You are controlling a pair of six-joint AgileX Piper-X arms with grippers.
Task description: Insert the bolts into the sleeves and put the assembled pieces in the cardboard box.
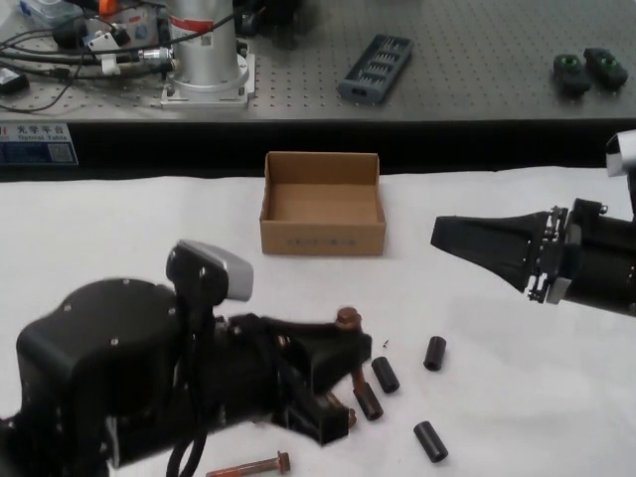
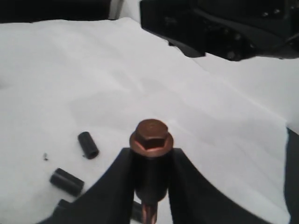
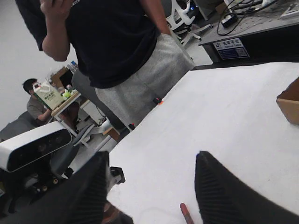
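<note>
Copper bolt [image 2: 151, 138] (black sleeve [image 2: 150, 179] round its shank) sits clamped in the left gripper [image 2: 152, 156]. We see the right gripper [image 3: 152, 161] gaping wide.

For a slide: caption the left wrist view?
Left gripper clamps a sleeve with a copper bolt through it; loose sleeves lie on white cloth.

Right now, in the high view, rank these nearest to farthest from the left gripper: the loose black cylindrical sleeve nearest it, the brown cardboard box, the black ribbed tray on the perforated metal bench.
1. Black sleeve, on the white cloth beside the left gripper.
2. Cardboard box, farther back, at the cloth's far edge.
3. Ribbed tray, on the rear metal bench.
</note>
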